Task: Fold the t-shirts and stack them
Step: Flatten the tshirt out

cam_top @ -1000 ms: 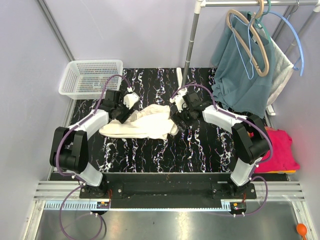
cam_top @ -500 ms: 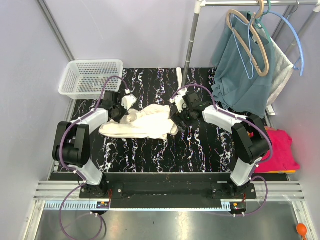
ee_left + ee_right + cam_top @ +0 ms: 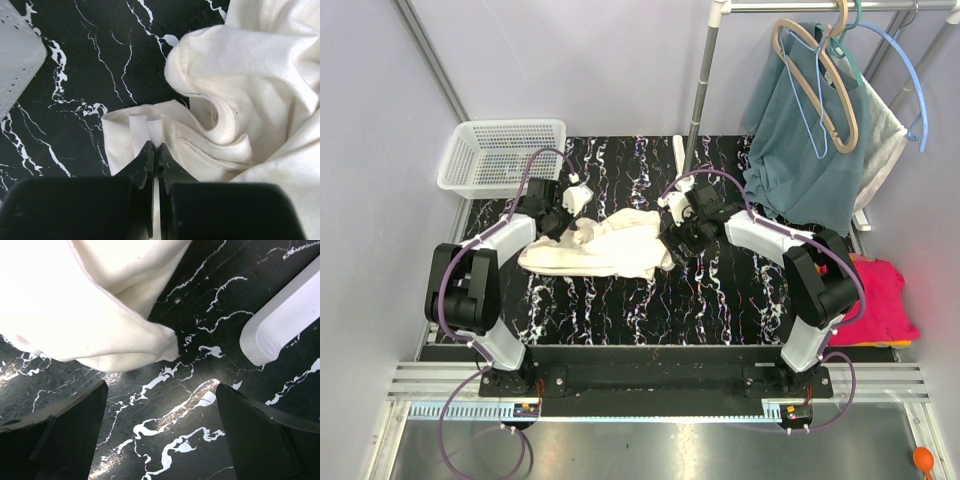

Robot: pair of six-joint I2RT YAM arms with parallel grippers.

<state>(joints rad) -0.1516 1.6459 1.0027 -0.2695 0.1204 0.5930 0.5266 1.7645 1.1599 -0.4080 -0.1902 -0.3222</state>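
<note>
A crumpled cream t-shirt (image 3: 605, 245) lies on the black marbled table (image 3: 710, 295). My left gripper (image 3: 572, 228) sits at its upper left edge, and its jaws are shut on a pinched fold of the cream t-shirt (image 3: 240, 85) in the left wrist view (image 3: 154, 146). At the shirt's right edge my right gripper (image 3: 676, 243) stands open; its wrist view shows a corner of the cream t-shirt (image 3: 85, 310) just ahead of the wide-apart fingers (image 3: 161, 390), with bare table between them. A folded magenta-pink t-shirt (image 3: 882, 295) rests at the far right on an orange one (image 3: 876, 343).
A white mesh basket (image 3: 500, 155) stands at the back left. A clothes rack pole (image 3: 700, 90) rises behind the right gripper, its white foot (image 3: 285, 320) close by. A teal garment on hangers (image 3: 810, 150) drapes at the back right.
My left gripper has closed onto the fold at the cream t-shirt's upper left edge after shifting slightly down and left. The right gripper has barely moved and stays open.
</note>
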